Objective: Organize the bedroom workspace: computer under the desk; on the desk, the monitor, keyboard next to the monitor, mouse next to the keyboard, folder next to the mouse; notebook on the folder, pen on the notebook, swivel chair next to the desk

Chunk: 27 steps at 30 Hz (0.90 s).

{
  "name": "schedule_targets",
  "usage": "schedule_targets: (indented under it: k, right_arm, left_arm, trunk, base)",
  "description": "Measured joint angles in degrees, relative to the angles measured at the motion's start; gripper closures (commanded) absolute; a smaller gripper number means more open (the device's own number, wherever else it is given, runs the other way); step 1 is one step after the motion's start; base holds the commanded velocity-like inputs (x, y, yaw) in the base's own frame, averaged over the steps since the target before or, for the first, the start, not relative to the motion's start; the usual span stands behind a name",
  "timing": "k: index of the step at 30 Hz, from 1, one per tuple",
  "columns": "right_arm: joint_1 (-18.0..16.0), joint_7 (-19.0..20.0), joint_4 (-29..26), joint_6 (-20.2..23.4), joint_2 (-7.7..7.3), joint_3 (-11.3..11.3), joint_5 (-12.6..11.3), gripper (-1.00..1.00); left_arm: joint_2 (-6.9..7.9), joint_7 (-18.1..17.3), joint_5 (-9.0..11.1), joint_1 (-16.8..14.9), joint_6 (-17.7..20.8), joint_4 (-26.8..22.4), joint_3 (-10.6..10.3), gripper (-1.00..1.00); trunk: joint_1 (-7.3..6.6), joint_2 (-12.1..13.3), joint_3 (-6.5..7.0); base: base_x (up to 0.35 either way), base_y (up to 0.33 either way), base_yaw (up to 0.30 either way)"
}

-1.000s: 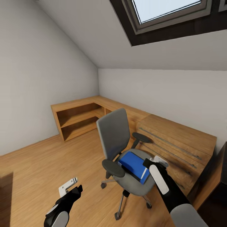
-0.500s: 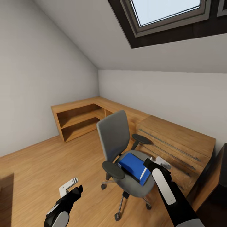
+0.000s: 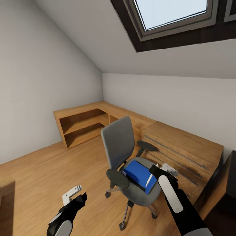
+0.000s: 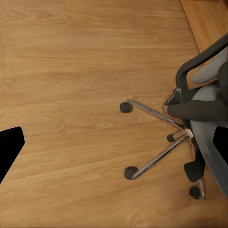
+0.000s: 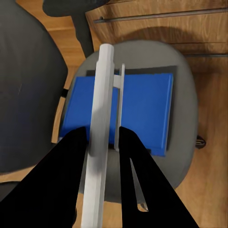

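Right hand clamps pen above folder on chair seat — arm slightly lower than second ago, pen lifted. Left hand idle — spread indeterminate.

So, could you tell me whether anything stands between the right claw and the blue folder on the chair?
Yes: the right claw is shut on the pen, which hangs over the folder on the swivel chair; nothing else visible intervenes.

I see an attic room at home: sloped ceiling, skylight, wooden shelving, office chair.
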Motion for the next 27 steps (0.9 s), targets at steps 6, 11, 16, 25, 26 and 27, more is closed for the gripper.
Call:
schedule_targets:
  k: [6, 11, 16, 25, 26, 27]
  right_arm:
    - [0.0, 0.0, 0.0, 0.0, -0.07, 0.0, 0.0, 1.00]
    - [0.0, 0.0, 0.0, 0.0, -0.07, 0.0, 0.0, 1.00]
    - [0.0, 0.0, 0.0, 0.0, -0.07, 0.0, 0.0, 1.00]
    - [0.0, 0.0, 0.0, -0.1, -0.07, 0.0, 0.1, 1.00]
    - [0.0, 0.0, 0.0, -0.1, -0.07, 0.0, 0.1, 1.00]
    - [0.0, 0.0, 0.0, -0.1, -0.07, 0.0, 0.1, 1.00]
  left_arm:
    - [0.00, 0.1, 0.0, 0.0, -0.1, 0.0, -0.1, -1.00]
    - [0.00, 0.1, 0.0, 0.0, -0.1, 0.0, -0.2, -1.00]
    - [0.00, 0.1, 0.0, 0.0, -0.2, 0.0, -0.2, -1.00]
    - [0.00, 0.1, 0.0, 0.0, -0.2, 0.1, -0.2, -1.00]
    - [0.00, 0.1, 0.0, 0.0, -0.2, 0.1, -0.2, -1.00]
    - [0.00, 0.1, 0.0, 0.0, -0.2, 0.1, -0.2, -1.00]
  trunk:
    - [-1.32, 2.4, 1.08]
    - [-2.42, 4.4, 2.05]
    - [-3.52, 6.4, 3.22]
    - [-5.50, 10.0, 5.56]
    - [-5.72, 10.4, 5.83]
    - [-5.94, 10.8, 6.10]
  base:
    - [0.000, 0.000, 0.000]
    - [0.000, 0.000, 0.000]
    - [0.000, 0.000, 0.000]
    - [0.000, 0.000, 0.000]
    - [0.000, 0.000, 0.000]
    - [0.000, 0.000, 0.000]
